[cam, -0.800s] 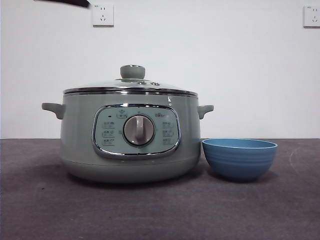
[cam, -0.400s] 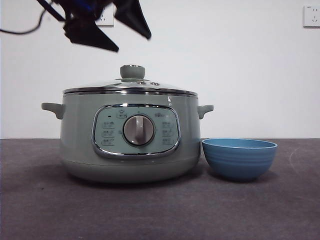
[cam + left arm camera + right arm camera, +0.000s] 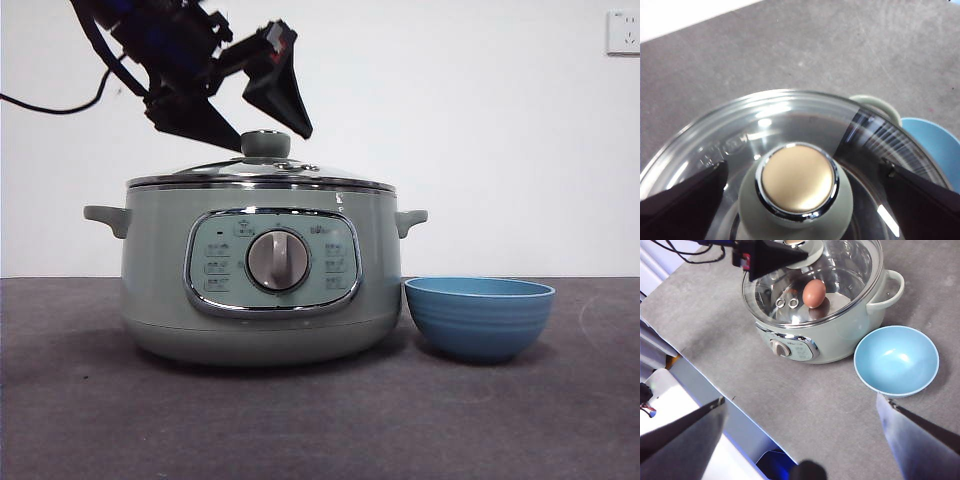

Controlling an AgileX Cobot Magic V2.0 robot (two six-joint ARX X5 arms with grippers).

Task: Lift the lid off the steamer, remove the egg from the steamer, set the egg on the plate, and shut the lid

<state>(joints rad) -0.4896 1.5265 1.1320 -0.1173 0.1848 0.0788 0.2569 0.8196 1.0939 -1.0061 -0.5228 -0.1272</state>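
Note:
The pale green steamer (image 3: pixel 150 280) stands on the grey table with its glass lid (image 3: pixel 200 170) on. My left gripper (image 3: pixel 272 140) hangs just above the lid's knob (image 3: pixel 265 145), open. In the left wrist view the knob (image 3: pixel 797 185) lies between the spread jaws of the left gripper (image 3: pixel 802 170). Seen from the right wrist view, the brown egg (image 3: pixel 814 293) rests inside the steamer (image 3: pixel 840 335) under the lid (image 3: pixel 850 270). The blue plate (image 3: pixel 478 315) (image 3: pixel 896 360) sits right of the steamer. My right gripper (image 3: pixel 801 400) is open, high above the table.
A wall socket (image 3: pixel 623 32) is on the white wall behind. A black cable (image 3: pixel 40 105) trails from the left arm. The table's near edge (image 3: pixel 700 385) shows in the right wrist view, with a drop beyond it.
The left arm has come down from the top left corner. Its open jaws have dropped to the level of the lid's knob. Steamer, lid and plate have not moved.

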